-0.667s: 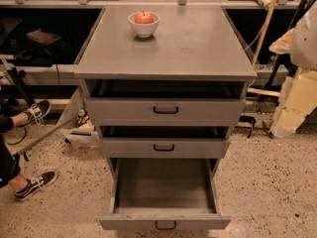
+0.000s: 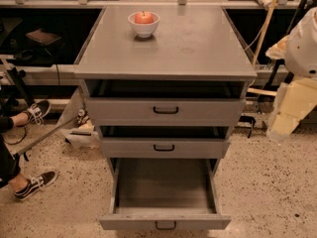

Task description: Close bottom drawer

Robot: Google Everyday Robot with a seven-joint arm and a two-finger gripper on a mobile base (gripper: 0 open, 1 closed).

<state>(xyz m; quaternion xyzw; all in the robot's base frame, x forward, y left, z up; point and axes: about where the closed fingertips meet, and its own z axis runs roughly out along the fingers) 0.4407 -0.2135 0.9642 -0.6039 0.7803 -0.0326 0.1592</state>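
The bottom drawer (image 2: 165,221) of the grey metal cabinet is pulled far out toward me. Its deep tray (image 2: 163,185) shows bare and its short black handle (image 2: 165,225) sits at the lower edge of the view. My gripper (image 2: 290,110), pale and yellowish below the white arm (image 2: 303,41), hangs at the right edge. It is well to the right of the cabinet, level with the upper two drawers, and touches nothing.
The top drawer (image 2: 165,110) and middle drawer (image 2: 164,147) stand slightly out. A white bowl (image 2: 143,25) with a red apple (image 2: 144,17) sits on the cabinet top (image 2: 198,48). A person's legs and sneakers (image 2: 30,183) are at the left. Shelving runs behind.
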